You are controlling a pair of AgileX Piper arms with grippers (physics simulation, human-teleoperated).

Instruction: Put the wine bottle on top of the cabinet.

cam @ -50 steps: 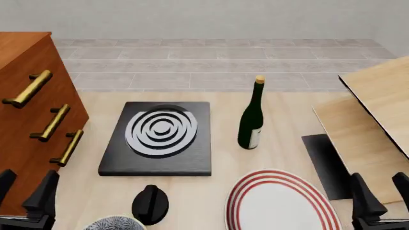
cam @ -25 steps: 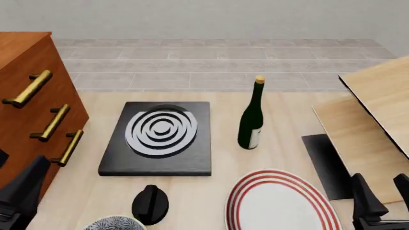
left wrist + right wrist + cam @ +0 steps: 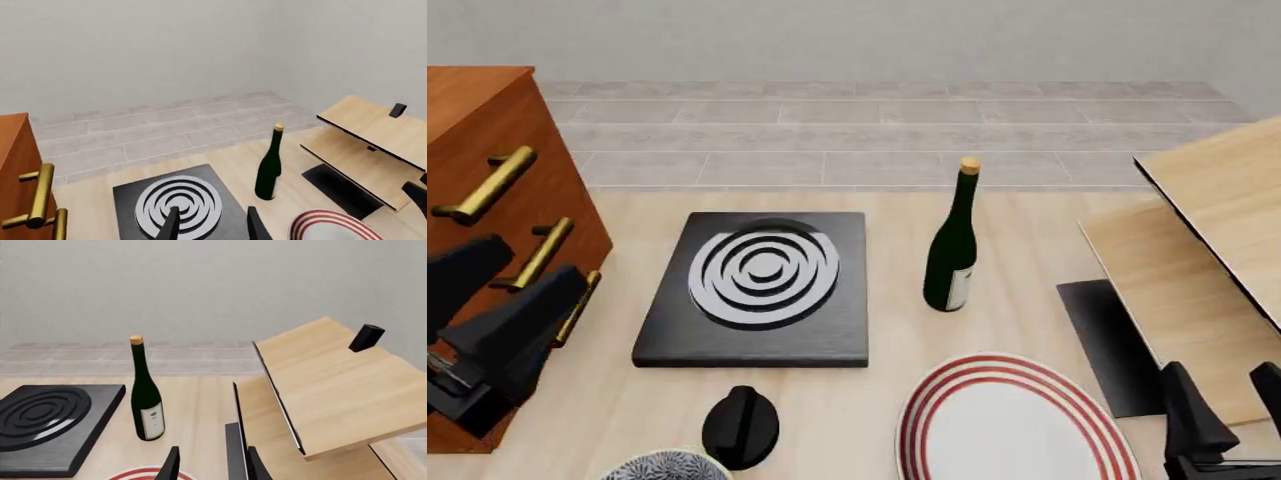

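Front view: wine bottle point(image 3: 953, 250) upright on the table point(image 3: 1014, 250), just right of the black burner plate point(image 3: 761, 290), well apart from the cabinet point(image 3: 487, 170) at far left. My left pincer point(image 3: 487, 315) spread open, empty, beside the cabinet's handles. Right pincer point(image 3: 1228, 405) low right, also open, empty.

— Can you read anything from where you stand?

— Nothing. The wine bottle point(image 3: 146, 399) has a white label point(image 3: 154, 422) low on its body with a small dark mark in the middle, too tiny and blurred to make out.

— And the cabinet point(image 3: 487, 190)?

— Plain wood and brass handles, no lettering, numbers or signs that I can see.
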